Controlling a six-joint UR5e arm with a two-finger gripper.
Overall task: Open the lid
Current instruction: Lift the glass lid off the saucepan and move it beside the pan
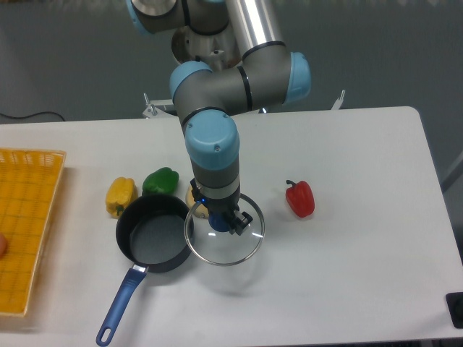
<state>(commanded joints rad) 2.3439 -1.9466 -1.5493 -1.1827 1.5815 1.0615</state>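
The lid [235, 246], a clear glass disc with a thin metal rim and a blue knob, hangs just right of the saucepan, level and off the table. My gripper [221, 220] points straight down and is shut on the lid's blue knob. The dark blue saucepan [153, 233] sits uncovered on the table at the left, its long blue handle [120, 302] pointing toward the front edge. The lid's left rim just overlaps the pan's right rim in this view.
A yellow pepper [120, 196] and a green pepper [160, 181] lie behind the saucepan. A pale round object [196, 204] is partly hidden by my arm. A red pepper [300, 199] lies to the right. An orange basket [25, 217] stands at the left edge.
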